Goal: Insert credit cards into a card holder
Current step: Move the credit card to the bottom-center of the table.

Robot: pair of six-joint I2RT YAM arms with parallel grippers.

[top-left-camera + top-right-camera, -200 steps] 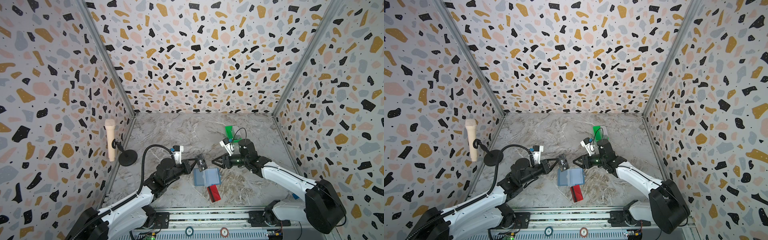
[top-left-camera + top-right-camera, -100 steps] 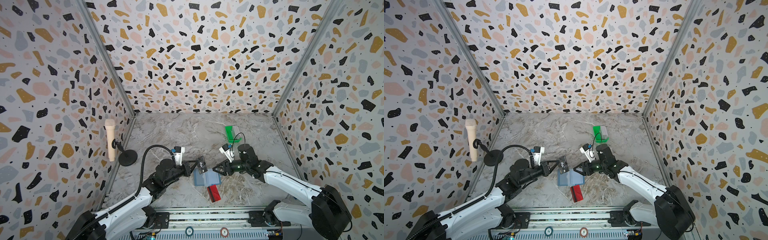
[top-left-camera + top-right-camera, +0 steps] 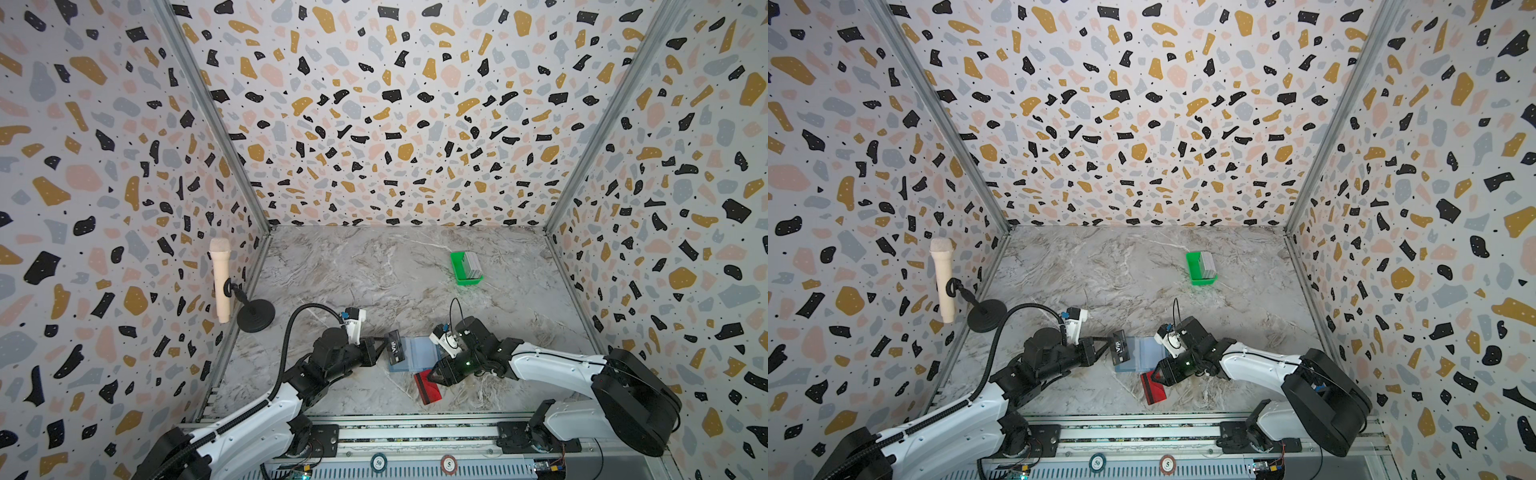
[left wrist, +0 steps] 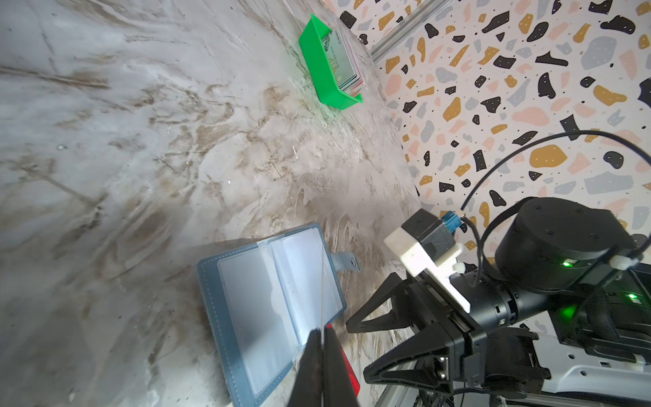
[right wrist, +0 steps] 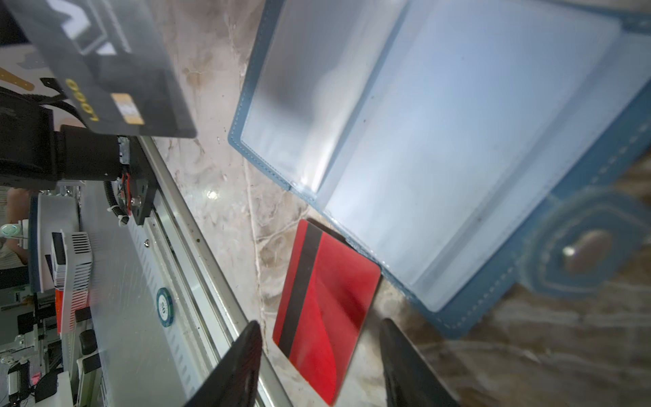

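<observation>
Speckled terrazzo-patterned walls (image 3: 374, 124) enclose a grey marbled tabletop (image 3: 374, 270); near its front edge lies the card holder (image 3: 417, 353), a dusty-blue, stitched, leather-like wallet spread open flat, cloudy clear plastic sleeves facing up, its snap tab (image 4: 343, 262) sticking out at one side; glare whitens the sleeves in the right wrist view, so their contents are hard to make out. The left gripper (image 3: 384, 348) is pressed together on a black card (image 3: 396, 352), held on edge over the holder's left edge; white "VIP" lettering reads in both top views, while the left wrist view shows the card only as a thin line. The right gripper (image 5: 321, 323) hangs over a glossy red card (image 5: 327, 299) with a dark stripe, lying flat just in front of the holder; its fingers are spread, one on each side of the card, a gap at both; whether the card's corner slips beneath the holder cannot be told. Well apart, towards the back right, a bright green plastic tray (image 3: 468, 281) holds a stack of cards (image 3: 473, 264); their faces are too small to read.
</observation>
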